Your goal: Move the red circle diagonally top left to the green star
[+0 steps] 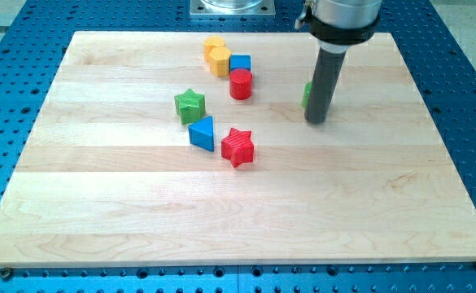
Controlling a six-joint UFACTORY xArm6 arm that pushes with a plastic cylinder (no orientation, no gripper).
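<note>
I am counting eight blocks lying on the wooden worktop (99,203): two red, two blue, two green and two yellow. The red circle (240,84) is sitting in the far middle, touching the blue cube (240,63) just behind it, and one yellow block (216,55) is resting at that cube's left. The green star (189,104) is lying to the left of the red circle and a little nearer, apart from it. Just beside the star, nearer and to the right, the blue triangle (203,133) is standing, and the red star (238,146) is sitting close at its right. I carry no hand, only a rod; my tip (316,120) is pressing down well to the right of the red circle, half hiding a second green block (306,95), whose shape I cannot tell.
</note>
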